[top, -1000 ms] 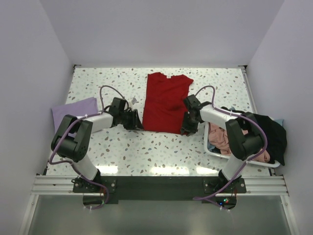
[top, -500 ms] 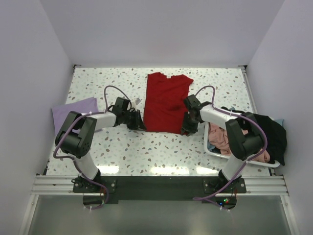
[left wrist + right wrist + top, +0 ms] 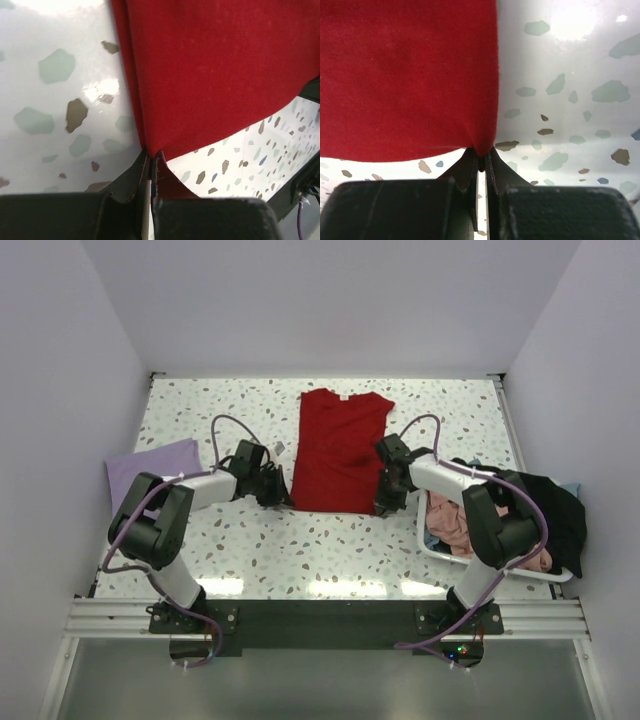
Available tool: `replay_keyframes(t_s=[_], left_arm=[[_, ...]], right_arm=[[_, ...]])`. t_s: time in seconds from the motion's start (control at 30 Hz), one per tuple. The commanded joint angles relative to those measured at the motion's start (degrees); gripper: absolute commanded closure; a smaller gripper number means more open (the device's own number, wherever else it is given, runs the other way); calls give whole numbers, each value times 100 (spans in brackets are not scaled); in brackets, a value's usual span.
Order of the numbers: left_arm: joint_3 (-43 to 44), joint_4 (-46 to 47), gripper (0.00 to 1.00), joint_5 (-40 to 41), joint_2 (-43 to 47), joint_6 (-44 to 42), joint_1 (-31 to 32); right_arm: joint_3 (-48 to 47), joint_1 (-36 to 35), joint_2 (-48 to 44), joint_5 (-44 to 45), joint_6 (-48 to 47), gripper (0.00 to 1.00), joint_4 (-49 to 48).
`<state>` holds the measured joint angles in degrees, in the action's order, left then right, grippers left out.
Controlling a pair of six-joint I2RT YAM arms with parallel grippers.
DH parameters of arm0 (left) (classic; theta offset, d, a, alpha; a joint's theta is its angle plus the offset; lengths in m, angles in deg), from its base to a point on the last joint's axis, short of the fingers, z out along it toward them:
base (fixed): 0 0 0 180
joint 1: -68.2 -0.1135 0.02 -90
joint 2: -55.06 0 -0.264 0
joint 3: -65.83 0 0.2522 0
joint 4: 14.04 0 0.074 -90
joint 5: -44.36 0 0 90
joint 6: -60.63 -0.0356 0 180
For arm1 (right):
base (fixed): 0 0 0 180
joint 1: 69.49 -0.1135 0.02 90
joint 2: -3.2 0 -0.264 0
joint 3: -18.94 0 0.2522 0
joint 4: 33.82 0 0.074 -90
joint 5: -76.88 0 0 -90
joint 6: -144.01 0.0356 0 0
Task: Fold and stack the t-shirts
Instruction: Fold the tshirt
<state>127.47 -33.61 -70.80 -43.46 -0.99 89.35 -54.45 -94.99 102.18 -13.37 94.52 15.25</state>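
A bright red t-shirt (image 3: 338, 450) lies flat in the middle of the speckled table, folded lengthwise, collar away from the arms. My left gripper (image 3: 284, 499) is shut on its near left bottom corner; in the left wrist view the red cloth (image 3: 210, 70) runs into the closed left gripper (image 3: 151, 159). My right gripper (image 3: 384, 505) is shut on the near right bottom corner, where the red hem (image 3: 410, 75) pinches into the right gripper (image 3: 481, 159). A pale lavender t-shirt (image 3: 152, 466) lies folded at the table's left edge.
A white basket (image 3: 436, 544) at the right edge holds salmon-pink cloth (image 3: 450, 522) and black cloth (image 3: 550, 510) draped over its far side. White walls enclose the table on three sides. The arm bases sit on the black rail at the near edge.
Both grippers have closed on the red shirt's bottom corners. The left gripper closed first; both barely moved.
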Motion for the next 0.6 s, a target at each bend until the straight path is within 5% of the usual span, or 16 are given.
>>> replay_keyframes(t_s=[0.0,0.57], left_arm=[[-200,-571,100,732,368,9,-14],[-42,-1773,100,812,2266,545,250]], right_arm=[[49,-8,-352,412,-78,100,476],[5,-395,-2154,640,53,100,1786]])
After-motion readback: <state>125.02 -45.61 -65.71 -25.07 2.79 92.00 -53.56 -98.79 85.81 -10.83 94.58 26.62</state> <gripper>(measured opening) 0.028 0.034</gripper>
